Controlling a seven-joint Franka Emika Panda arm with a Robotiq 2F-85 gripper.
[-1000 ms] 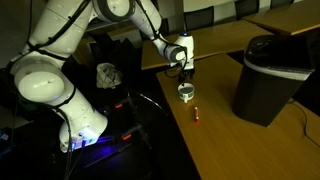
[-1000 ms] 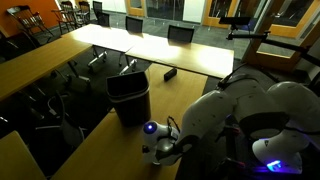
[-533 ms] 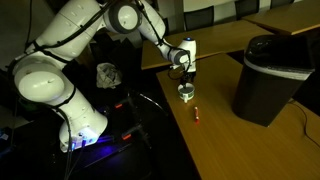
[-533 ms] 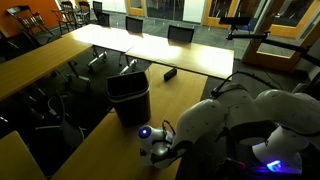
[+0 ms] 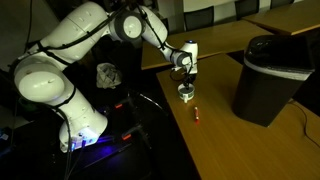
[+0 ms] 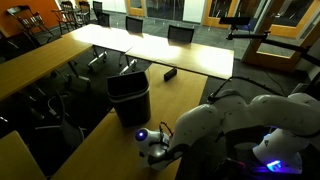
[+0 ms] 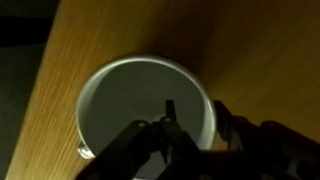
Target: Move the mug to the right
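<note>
Where the mug sits: the mug (image 5: 186, 95) stands upright on the wooden table (image 5: 235, 145), near one edge, with the gripper (image 5: 185, 87) right on top of it.
Mug shape: small and round, smooth white outside. In the wrist view we get the mug (image 7: 125, 95) as a clean circle with a thin pale rim and a dull grey-green inside.
Gripper: in the wrist view the gripper (image 7: 197, 118) comes in from the bottom, dark and pretty blurry.
Fingers: one of the thin dark fingers (image 7: 169, 108) dips inside the mug and the other sits outside the rim, so they straddle the wall. We honestly can't tell if they're pressing on it or just standing around it.
Red object: a tiny red object (image 5: 197, 116) lies on the wood near the mug, on the camera's side of it. It's thin and elongated, like a marker or pen.
Bin: the black bin (image 5: 268, 75) is matte and boxy with rounded corners, wider at the top, way bigger than the mug and well apart from it on the same tabletop. It shows in both exterior views (image 6: 130, 98).
Table: warm, smooth wood with faint grain, seen close up in the wrist view (image 7: 110, 35).
Arm: the robot arm (image 5: 55, 75) has fat, glossy white rounded shells, which fill the lower corner in an exterior view (image 6: 250, 125).
Background: long pale tables (image 6: 150, 45) with dark chairs (image 6: 180, 33) behind.
</note>
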